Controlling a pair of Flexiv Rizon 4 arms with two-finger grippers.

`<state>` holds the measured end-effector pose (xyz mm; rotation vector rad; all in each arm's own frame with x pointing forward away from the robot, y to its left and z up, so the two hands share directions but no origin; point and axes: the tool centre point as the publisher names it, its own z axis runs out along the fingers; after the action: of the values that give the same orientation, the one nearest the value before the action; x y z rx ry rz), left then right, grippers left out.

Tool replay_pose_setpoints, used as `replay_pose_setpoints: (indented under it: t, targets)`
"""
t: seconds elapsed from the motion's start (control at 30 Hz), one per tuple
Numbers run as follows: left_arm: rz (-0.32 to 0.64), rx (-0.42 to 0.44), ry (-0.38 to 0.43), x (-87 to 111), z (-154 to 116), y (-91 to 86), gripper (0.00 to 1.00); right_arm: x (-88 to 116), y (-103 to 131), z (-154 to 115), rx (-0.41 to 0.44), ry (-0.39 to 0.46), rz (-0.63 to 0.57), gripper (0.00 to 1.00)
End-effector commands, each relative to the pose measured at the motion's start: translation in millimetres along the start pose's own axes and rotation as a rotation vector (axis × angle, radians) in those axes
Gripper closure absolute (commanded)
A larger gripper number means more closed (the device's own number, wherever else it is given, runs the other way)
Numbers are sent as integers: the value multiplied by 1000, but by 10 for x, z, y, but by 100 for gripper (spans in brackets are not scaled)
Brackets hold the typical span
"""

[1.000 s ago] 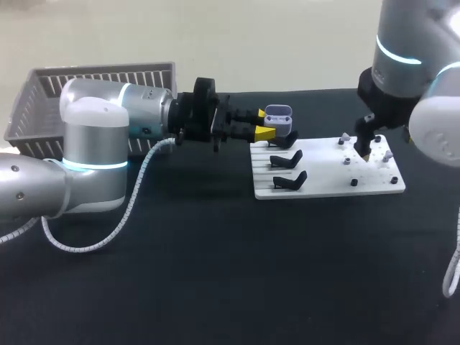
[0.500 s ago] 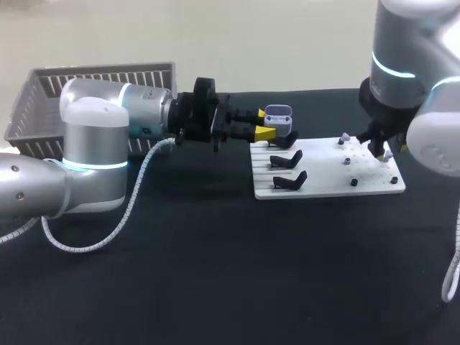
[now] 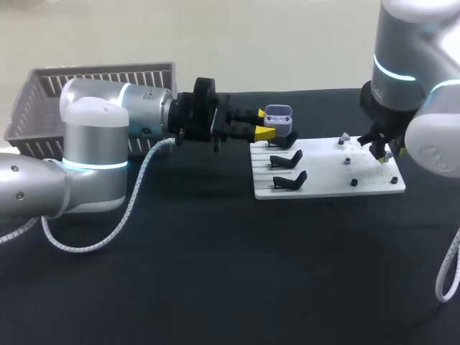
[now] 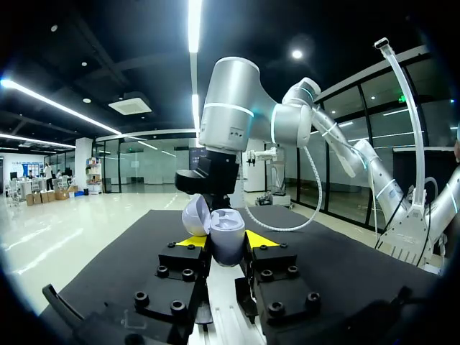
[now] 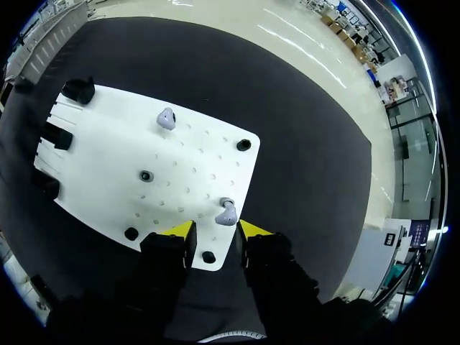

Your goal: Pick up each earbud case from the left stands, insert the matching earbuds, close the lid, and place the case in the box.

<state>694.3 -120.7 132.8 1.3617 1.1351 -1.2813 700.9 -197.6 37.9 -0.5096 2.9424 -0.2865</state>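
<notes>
The earbud case (image 4: 228, 244) is off its stand, held upright above the rear of the white board (image 5: 108, 165) with its lid (image 4: 194, 215) swung open and its mouth facing up, which I take to be a presentation pose so that buds can be dropped in from above. The left end effector (image 3: 261, 123) is clamped on the case's body, one yellow tip on each side, leaving lid and opening free. On the board's far half two pale earbuds sit on their posts; the nearer earbud (image 5: 226, 213) lies just ahead of the right end effector (image 5: 215, 231), whose fingers have just closed on either side of it, holding it in a pinch. The second earbud (image 5: 166, 118) waits well apart, towards the black stands (image 3: 287, 159). The slatted grey box (image 3: 93, 83) sits behind the left arm, on the dark worktop (image 3: 215, 273), ready to receive the closed case.
</notes>
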Motion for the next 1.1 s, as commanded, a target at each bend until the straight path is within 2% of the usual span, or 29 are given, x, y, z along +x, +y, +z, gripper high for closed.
replay_pose_setpoints:
  t: [0.03, 1.1]
  targets:
    - [1, 0, -1, 7, -1, 4, 100, -33, -18, 27, 1, 4, 2, 65]
    - [1, 0, -1, 7, -1, 4, 100, -48, -78, 152, 24, 8, 9, 70]
